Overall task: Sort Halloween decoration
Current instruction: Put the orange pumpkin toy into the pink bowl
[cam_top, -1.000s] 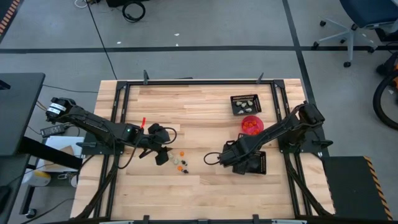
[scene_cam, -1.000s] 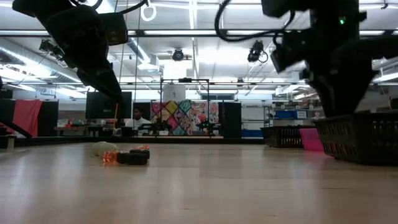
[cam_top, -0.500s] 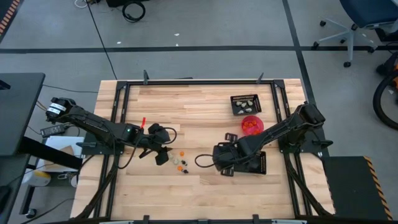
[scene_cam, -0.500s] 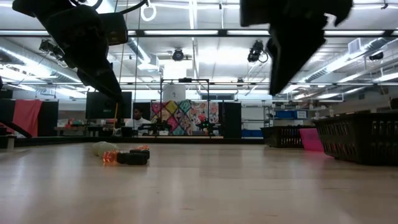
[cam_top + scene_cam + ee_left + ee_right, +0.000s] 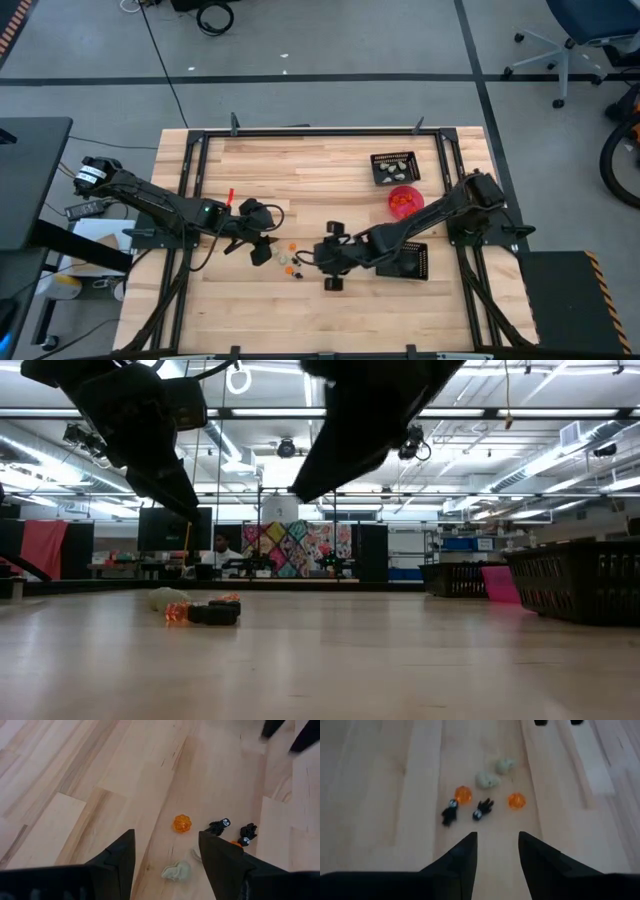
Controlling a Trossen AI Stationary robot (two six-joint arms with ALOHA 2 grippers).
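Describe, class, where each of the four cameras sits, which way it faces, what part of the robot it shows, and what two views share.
High view: overhead, straight down on the table; both arms.
Low view: table height, level across to the room; arms hang in from above.
Left wrist view: on the left arm, facing the trinkets; the left gripper, jaws open.
Right wrist view: on the right arm, facing the trinkets; the right gripper, jaws open.
Shared: both wrist views show the same trinkets.

A small cluster of Halloween decoration (image 5: 482, 797) trinkets lies loose on the bare wooden tabletop (image 5: 300, 180), just below the middle of the high view. It holds two orange pumpkins (image 5: 516, 800), two black figures (image 5: 483, 809) lying flat, and two pale cream pieces (image 5: 487, 780) close together.
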